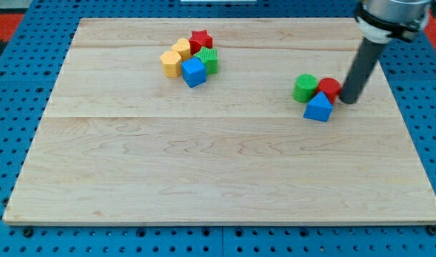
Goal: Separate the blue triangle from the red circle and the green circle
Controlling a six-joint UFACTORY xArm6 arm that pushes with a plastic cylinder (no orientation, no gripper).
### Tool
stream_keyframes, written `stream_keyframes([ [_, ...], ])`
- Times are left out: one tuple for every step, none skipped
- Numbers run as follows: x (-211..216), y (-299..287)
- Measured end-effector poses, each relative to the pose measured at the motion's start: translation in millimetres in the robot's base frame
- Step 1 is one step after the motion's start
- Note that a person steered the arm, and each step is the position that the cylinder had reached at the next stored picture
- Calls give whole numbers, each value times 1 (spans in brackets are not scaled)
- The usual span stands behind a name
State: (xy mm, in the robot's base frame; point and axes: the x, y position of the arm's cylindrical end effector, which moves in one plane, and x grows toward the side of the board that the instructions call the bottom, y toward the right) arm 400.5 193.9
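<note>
The blue triangle point(318, 108) lies at the view's right on the wooden board point(218, 171). It touches the red circle point(330, 88) just above it and the green circle point(305, 87) at its upper left. The two circles sit side by side. My tip point(347, 101) is right beside the red circle's right side and just right of the blue triangle's top; I cannot tell whether it touches the circle.
A cluster sits at the view's upper left: a red star point(200, 40), two yellow blocks point(175, 58), a green block point(209, 60) and a blue cube point(193, 72). A blue pegboard point(11, 107) surrounds the board.
</note>
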Motion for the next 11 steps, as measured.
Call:
stream_keyframes([
  [53,-59],
  [95,-53],
  [93,-113],
  [95,-146],
  [110,-118],
  [126,-121],
  [161,-180],
  [170,-148],
  [128,-136],
  [131,-92],
  [159,-142],
])
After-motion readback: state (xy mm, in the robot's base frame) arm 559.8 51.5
